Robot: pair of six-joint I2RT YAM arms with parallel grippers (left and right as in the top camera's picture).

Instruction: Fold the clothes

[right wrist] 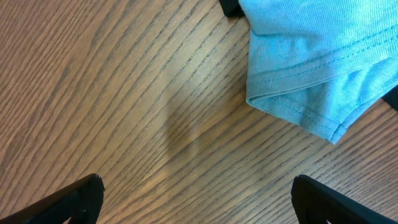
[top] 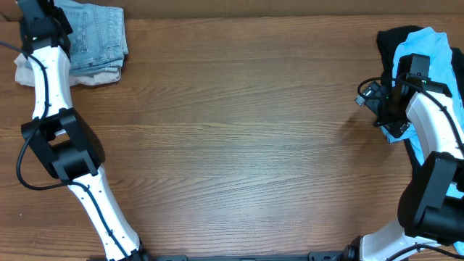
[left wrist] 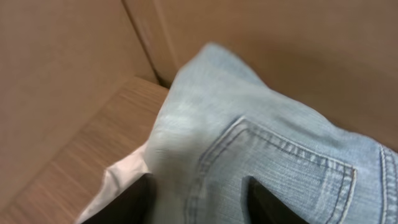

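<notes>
The folded light-blue denim shorts (top: 98, 32) lie at the table's far left corner on a beige garment (top: 98, 75). My left gripper (top: 45, 18) is at their left edge. In the left wrist view its fingers (left wrist: 200, 202) are partly closed, with a bulging fold of denim (left wrist: 280, 124) between them and pale cloth (left wrist: 121, 177) beneath. The sky-blue shirt (top: 435, 47) lies on a black garment (top: 395, 40) at the far right. My right gripper (top: 366, 98) is wide open and empty over bare wood (right wrist: 196, 199), just left of the shirt's hem (right wrist: 311, 56).
A brown cardboard wall (left wrist: 62, 50) stands right behind the denim pile. The wooden table (top: 239, 138) stretches between the two piles. The black garment's corner (right wrist: 231, 6) shows at the top of the right wrist view.
</notes>
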